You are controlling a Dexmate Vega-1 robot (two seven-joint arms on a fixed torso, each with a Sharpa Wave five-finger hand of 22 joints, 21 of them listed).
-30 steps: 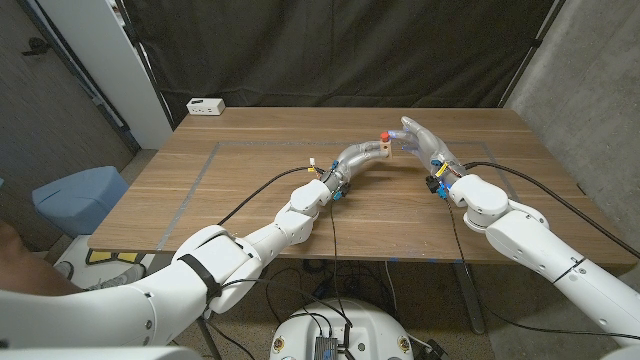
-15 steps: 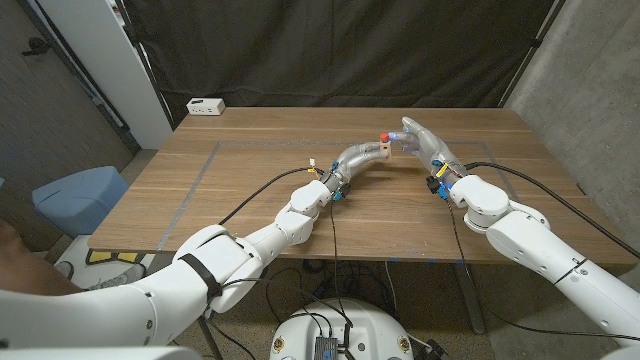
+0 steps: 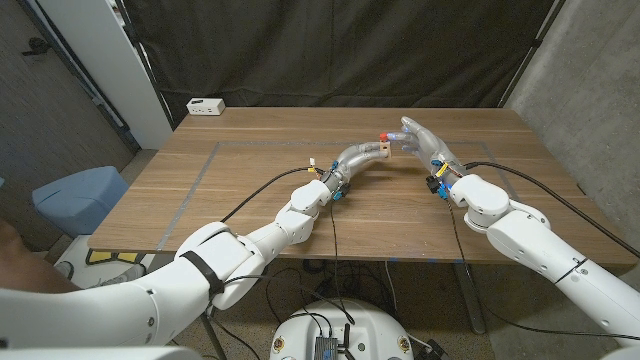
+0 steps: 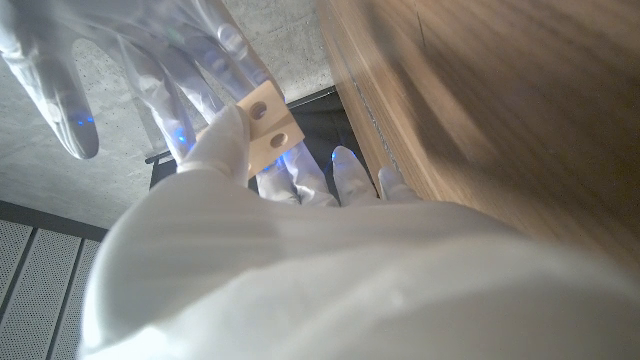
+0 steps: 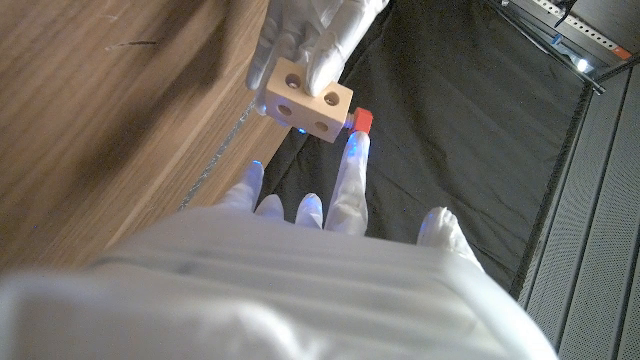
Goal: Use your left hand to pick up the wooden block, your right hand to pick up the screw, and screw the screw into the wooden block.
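My left hand (image 3: 358, 156) holds the small wooden block (image 3: 380, 150) above the table's middle back. In the right wrist view the left hand (image 5: 308, 30) grips the block (image 5: 308, 100), which shows four round holes. The red-headed screw (image 5: 362, 121) sticks out at the block's end, and one fingertip (image 5: 352, 160) of my right hand (image 5: 330, 205) touches the red head. In the head view the screw (image 3: 385, 134) sits on top of the block, with my right hand (image 3: 422, 140) beside it, fingers stretched out and spread. The left wrist view shows the block (image 4: 266, 124) in front of the spread right hand (image 4: 150, 60).
A white box (image 3: 205, 105) lies at the wooden table's (image 3: 250, 200) back left corner. A blue bin (image 3: 80, 195) stands on the floor to the left of the table. Black cables run from both wrists across the table's front half.
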